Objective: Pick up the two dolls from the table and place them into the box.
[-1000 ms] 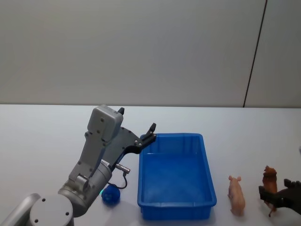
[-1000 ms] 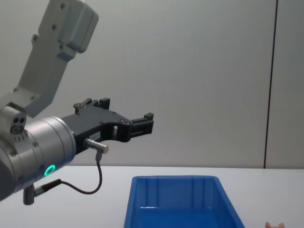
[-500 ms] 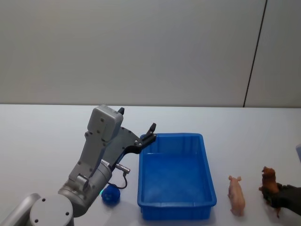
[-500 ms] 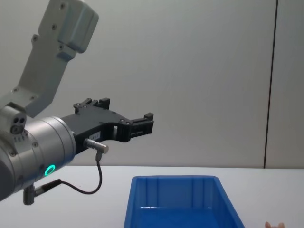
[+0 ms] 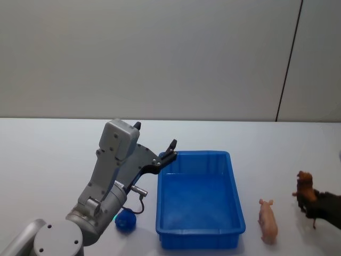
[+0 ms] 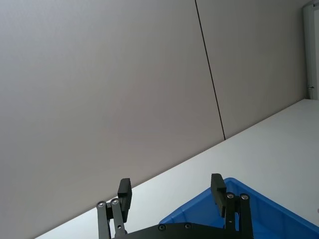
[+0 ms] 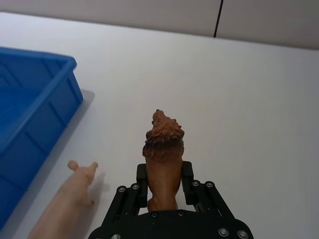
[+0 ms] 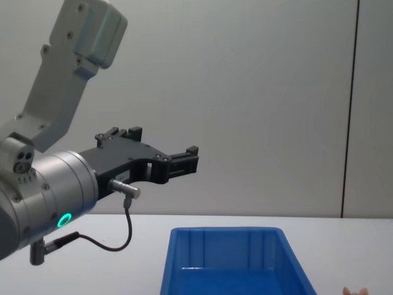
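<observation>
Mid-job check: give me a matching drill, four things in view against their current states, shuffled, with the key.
1. reddish-brown doll
2. pink doll
3. box
4. left gripper

A. jaws open, holding nothing
B. lying on the table
C. clamped in the right gripper
D. nothing inside

Pairs: 1-C, 2-B, 3-D, 4-A

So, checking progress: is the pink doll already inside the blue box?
No, the pink doll lies on the table beside the box.
</observation>
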